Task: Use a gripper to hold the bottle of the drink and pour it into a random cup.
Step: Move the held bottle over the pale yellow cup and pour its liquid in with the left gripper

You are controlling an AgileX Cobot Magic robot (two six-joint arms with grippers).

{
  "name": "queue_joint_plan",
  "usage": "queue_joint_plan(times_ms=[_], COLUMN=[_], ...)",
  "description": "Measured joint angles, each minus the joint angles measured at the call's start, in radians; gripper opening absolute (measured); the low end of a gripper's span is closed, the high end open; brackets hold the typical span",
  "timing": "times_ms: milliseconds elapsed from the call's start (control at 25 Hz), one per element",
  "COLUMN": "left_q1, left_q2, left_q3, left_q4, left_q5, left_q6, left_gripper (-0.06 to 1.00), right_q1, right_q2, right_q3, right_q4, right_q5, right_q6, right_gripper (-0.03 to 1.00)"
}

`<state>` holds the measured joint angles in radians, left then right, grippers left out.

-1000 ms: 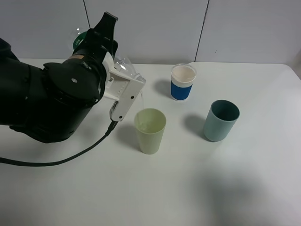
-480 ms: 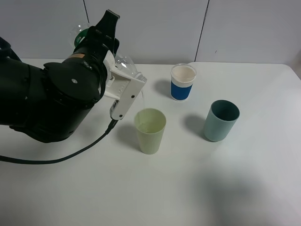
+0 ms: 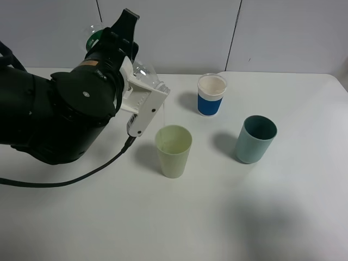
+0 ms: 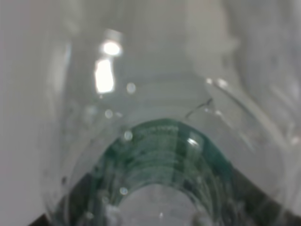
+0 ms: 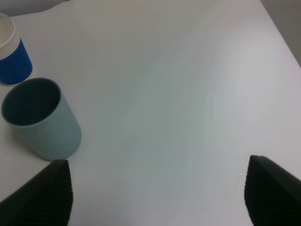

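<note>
Exterior high, left jaws clamped on tilted bottle (image 3: 144, 73) over yellow-green cup (image 3: 174, 150); right wrist, right jaws wide.

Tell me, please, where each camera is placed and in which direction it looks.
Exterior high: mounted above, looking down on the white table; shows the left arm, the left gripper tilting the bottle over the yellow-green cup.
Left wrist: on that arm, facing the bottle from very close; no robot part is clear.
Right wrist: on the right wrist, looking down past the open right gripper at the teal cup and the blue-banded cup.
Shared: exterior and right wrist both show those two cups.
</note>
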<state>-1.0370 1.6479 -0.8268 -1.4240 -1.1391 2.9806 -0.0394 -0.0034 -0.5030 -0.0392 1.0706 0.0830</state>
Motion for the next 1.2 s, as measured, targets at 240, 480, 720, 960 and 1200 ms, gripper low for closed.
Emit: queue_joint_plan(times_ms=[240, 480, 720, 960, 1200], left_q1=[0.0, 0.0, 0.0, 0.0, 0.0], left_q2=[0.0, 0.0, 0.0, -0.005, -0.057], left_q3=[0.0, 0.0, 0.0, 0.0, 0.0], left_q4=[0.017, 0.017, -0.041, -0.111, -0.111], left_q5=[0.0, -0.005, 0.026, 0.105, 0.139], left_q6=[0.0, 0.0, -0.046, -0.249, -0.463], left_gripper=[0.47, 0.47, 0.47, 0.47, 0.47], right_q1=[0.0, 0.0, 0.0, 0.0, 0.0], right_q2=[0.0, 0.0, 0.0, 0.0, 0.0], right_q3=[0.0, 0.0, 0.0, 0.0, 0.0], right_q4=[0.0, 0.0, 0.0, 0.0, 0.0], right_q5=[0.0, 0.0, 0.0, 0.0, 0.0], right_q6=[0.0, 0.0, 0.0, 0.0, 0.0], right_gripper=[0.74, 0.74, 0.74, 0.74, 0.74])
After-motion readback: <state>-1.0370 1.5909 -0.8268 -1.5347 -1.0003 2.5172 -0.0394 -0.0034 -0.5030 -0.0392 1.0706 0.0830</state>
